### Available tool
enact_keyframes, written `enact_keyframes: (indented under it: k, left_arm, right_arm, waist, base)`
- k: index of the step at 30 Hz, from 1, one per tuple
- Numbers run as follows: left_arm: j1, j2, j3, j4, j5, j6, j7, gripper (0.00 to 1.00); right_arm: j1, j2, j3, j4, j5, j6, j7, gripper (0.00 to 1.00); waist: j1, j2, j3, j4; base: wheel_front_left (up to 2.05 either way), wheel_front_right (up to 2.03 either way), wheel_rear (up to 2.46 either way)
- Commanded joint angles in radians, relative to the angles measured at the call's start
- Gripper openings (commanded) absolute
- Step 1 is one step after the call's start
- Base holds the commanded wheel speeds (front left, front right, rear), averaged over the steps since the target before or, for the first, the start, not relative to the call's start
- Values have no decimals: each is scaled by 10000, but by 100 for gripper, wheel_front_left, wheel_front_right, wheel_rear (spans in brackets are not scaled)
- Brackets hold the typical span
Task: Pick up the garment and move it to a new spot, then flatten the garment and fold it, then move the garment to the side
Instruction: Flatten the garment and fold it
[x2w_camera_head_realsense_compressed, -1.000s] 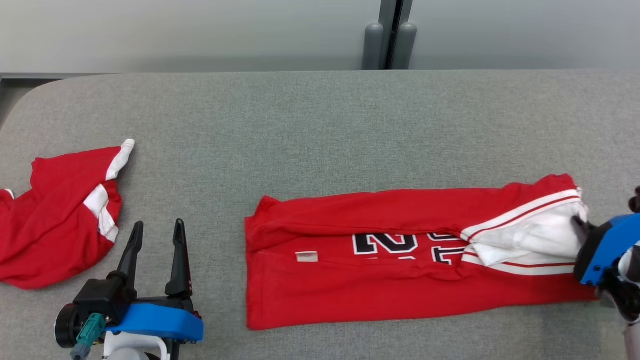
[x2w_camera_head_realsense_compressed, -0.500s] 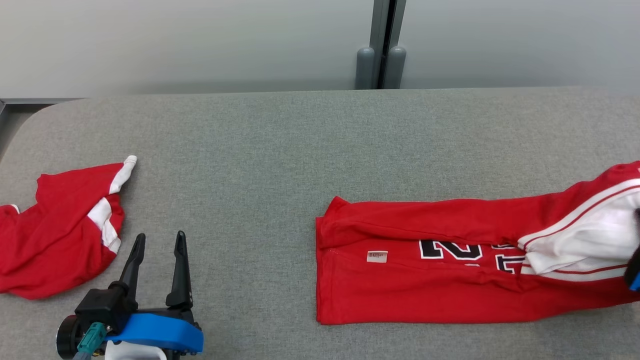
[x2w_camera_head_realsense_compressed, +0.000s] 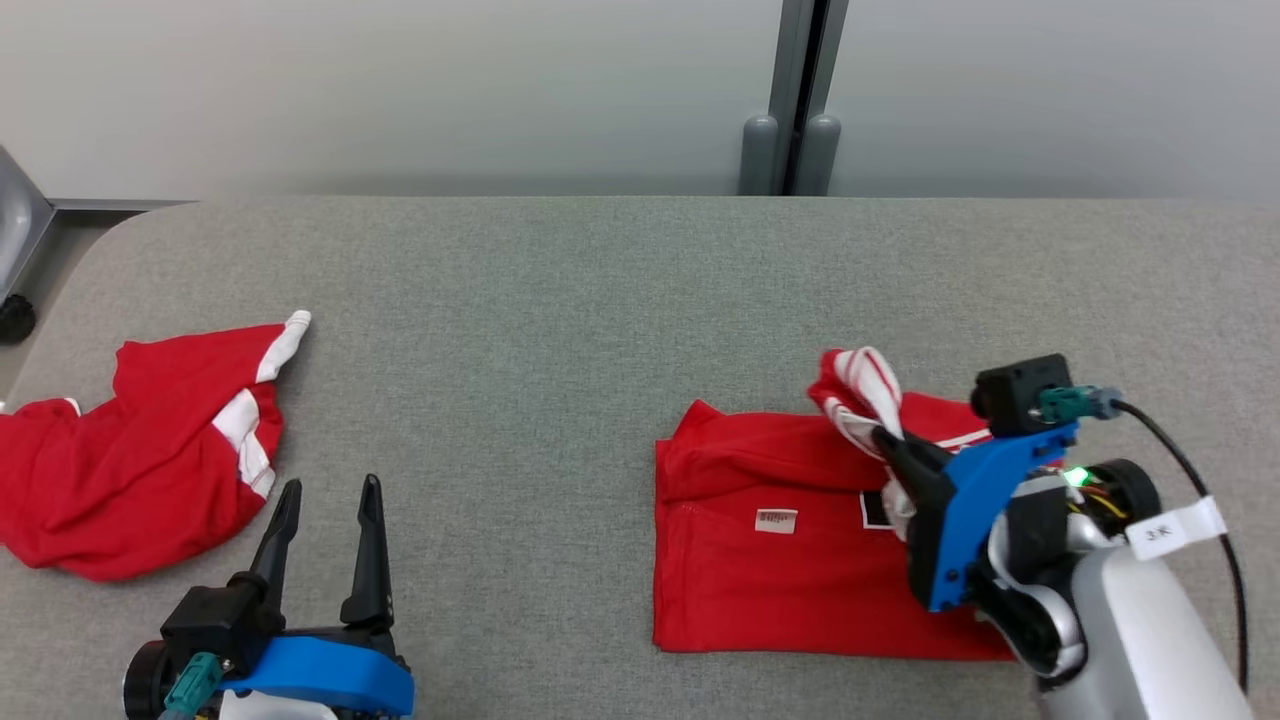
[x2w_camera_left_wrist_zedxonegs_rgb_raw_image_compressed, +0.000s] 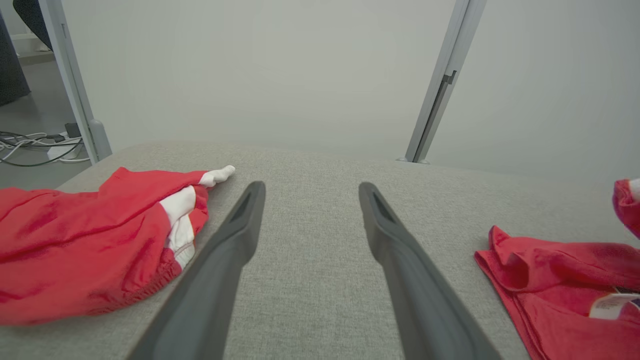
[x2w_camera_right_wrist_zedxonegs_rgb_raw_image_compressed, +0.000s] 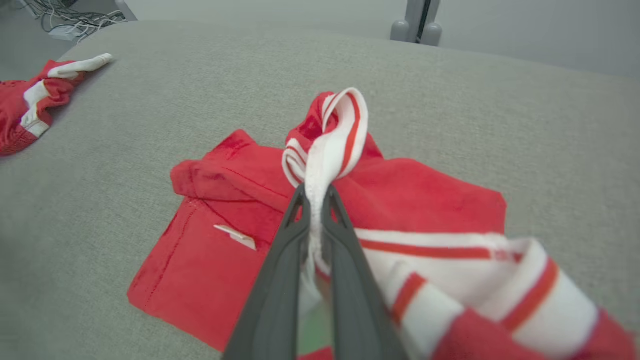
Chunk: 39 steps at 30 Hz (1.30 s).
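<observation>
The garment (x2w_camera_head_realsense_compressed: 780, 580) is a red jersey with white and red striped trim, lying on the right half of the grey table (x2w_camera_head_realsense_compressed: 550, 330). My right gripper (x2w_camera_head_realsense_compressed: 885, 440) is shut on the striped trim (x2w_camera_head_realsense_compressed: 865, 385), holding that end bunched and raised above the jersey's middle. In the right wrist view the fingers (x2w_camera_right_wrist_zedxonegs_rgb_raw_image_compressed: 280, 280) pinch the trim (x2w_camera_right_wrist_zedxonegs_rgb_raw_image_compressed: 345, 125) over the red cloth (x2w_camera_right_wrist_zedxonegs_rgb_raw_image_compressed: 210, 260), with a small white label beside them. My left gripper (x2w_camera_head_realsense_compressed: 330, 485) rests open at the lower left with nothing between its fingers (x2w_camera_left_wrist_zedxonegs_rgb_raw_image_compressed: 235, 235). The jersey's corner (x2w_camera_left_wrist_zedxonegs_rgb_raw_image_compressed: 550, 280) lies to its right.
A second red and white garment (x2w_camera_head_realsense_compressed: 150, 470) lies crumpled at the table's left end, close to my left gripper, also seen as a red heap (x2w_camera_left_wrist_zedxonegs_rgb_raw_image_compressed: 90, 245). A grey post (x2w_camera_head_realsense_compressed: 800, 100) stands against the wall behind the table. Cables lie on the floor beyond the table's left corner.
My right gripper has carried the striped end leftward over the jersey, doubling it to about half its length. The camera has shifted too. The left gripper has stayed open in place.
</observation>
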Motion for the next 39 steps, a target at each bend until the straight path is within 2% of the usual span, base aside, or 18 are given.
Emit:
enact_keyframes:
  k: [1,7,16,17,18,19,24,29,33,39]
  left_arm:
    - [-2,32,-1,17,-24,20,-24,100]
    - [-243,2,-104,74,-49,-8,-41,100]
    - [-404,-6,-150,293,-67,-79,-79,100]
    - [-412,-6,-147,319,-76,-79,-88,100]
    - [-419,-8,-138,342,-85,-84,-96,100]
    - [-430,-7,-130,363,-91,-88,-103,100]
    - [-431,14,-49,440,-124,-70,-127,100]
    - [-330,42,82,449,-154,-28,-138,100]
    - [-251,62,158,414,-143,-25,-138,100]
    - [-168,74,285,290,-113,-46,-146,100]
  right_arm:
    - [-155,67,101,92,73,1,-105,0]
    - [-984,521,1130,1248,450,3,-790,0]
    - [-1684,606,2113,2954,1049,1,-1315,0]
    - [-1735,606,2245,3097,1163,1,-1351,23]
    - [-1789,607,2351,3187,1298,3,-1420,90]
    - [-1827,601,2455,3249,1442,1,-1475,100]
    - [-1919,605,3174,2790,3082,3,-1693,100]
    - [-1861,577,3517,1274,3907,3,-1867,100]
    - [-1444,152,2825,-43,3687,1,-2287,100]
    - [-494,-296,878,-1312,2300,1,-3158,100]
  waist:
    - [1,-1,12,29]
    - [1,-1,96,242]
    - [1,-1,207,488]
    - [1,-1,214,499]
    - [1,-1,218,506]
    - [1,-1,221,507]
    - [1,-1,185,426]
    - [1,-1,117,191]
    - [1,-1,46,-11]
    - [1,-1,-43,-249]
  base:
    - [0,0,0]
    - [0,0,0]
    - [0,0,0]
    - [0,0,0]
    - [0,0,0]
    - [0,0,0]
    - [0,0,0]
    - [0,0,0]
    - [0,0,0]
    - [0,0,0]
